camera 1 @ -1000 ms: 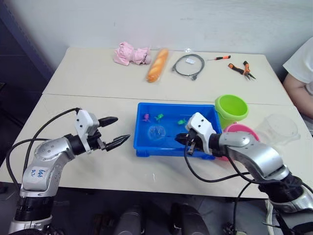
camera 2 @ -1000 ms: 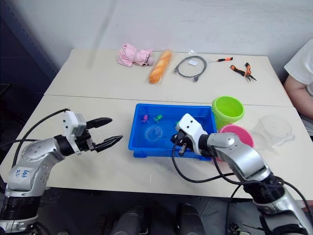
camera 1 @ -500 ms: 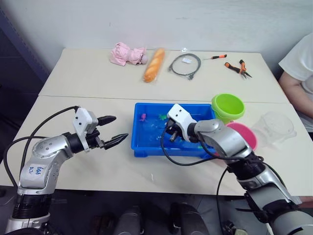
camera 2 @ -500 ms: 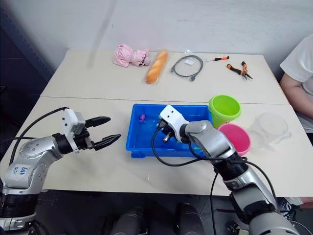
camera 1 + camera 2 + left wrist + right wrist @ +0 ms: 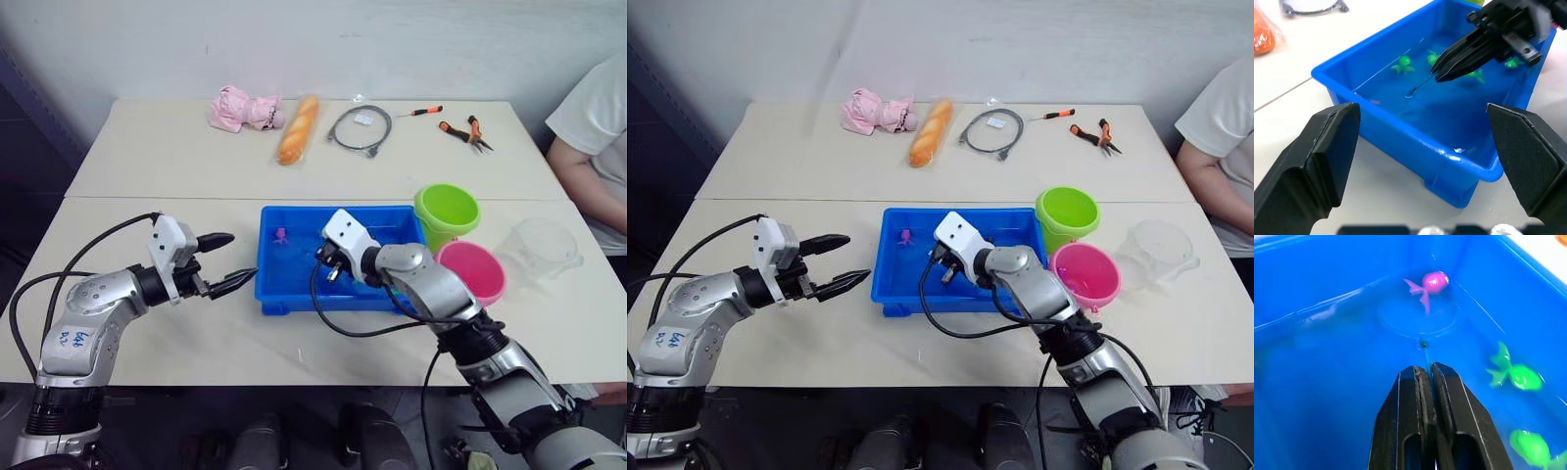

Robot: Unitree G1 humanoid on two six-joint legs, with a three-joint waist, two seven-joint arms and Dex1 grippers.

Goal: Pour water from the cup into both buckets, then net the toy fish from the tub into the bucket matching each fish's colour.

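Pinching the thin dark handle of the small round net (image 5: 1420,318), the right hand (image 5: 1425,382) dips it in the shallow blue plastic tub (image 5: 294,294) beside a pink toy fish (image 5: 1430,284); the left hand (image 5: 227,261) hovers spread beside the tub.

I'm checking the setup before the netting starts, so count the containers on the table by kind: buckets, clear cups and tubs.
Buckets: 2, the green bucket and the pink bucket
Clear cup: 1
Blue tub: 1
Total: 4
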